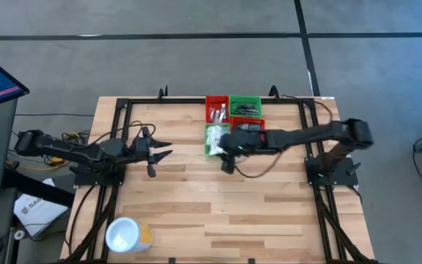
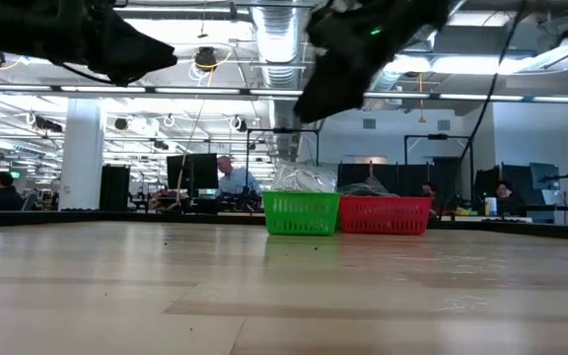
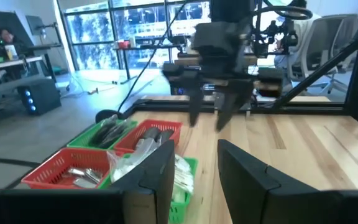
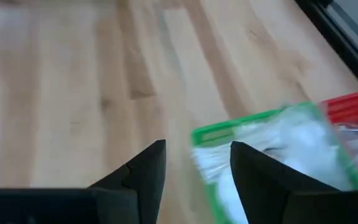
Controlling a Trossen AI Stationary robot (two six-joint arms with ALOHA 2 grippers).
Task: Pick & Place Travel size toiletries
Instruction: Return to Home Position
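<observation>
1. Landmark: green bin (image 2: 302, 214) on the tabletop (image 1: 269, 213). It is filled with white packets (image 1: 215, 138) in clear wrap.
2. Right end effector (image 4: 197, 148): held high over the green bin's edge, on the side away from the rear bins. Fingers released, nothing between them.
3. Left end effector (image 3: 194, 149): well apart from the green bin, on the left arm's side, facing it. Fingers parted, empty.
4. A red bin (image 2: 386, 215) stands touching the green bin, on the right arm's side.
5. Behind the green bin is a second red bin (image 3: 45, 169) holding silver items (image 3: 82, 176).
6. Diagonal from the green bin is a second green bin (image 3: 86, 138) holding dark items (image 3: 112, 130).
7. White tub (image 1: 127, 235) with an orange side: well apart from the green bin, toward the tabletop's front corner on the left arm's side.
</observation>
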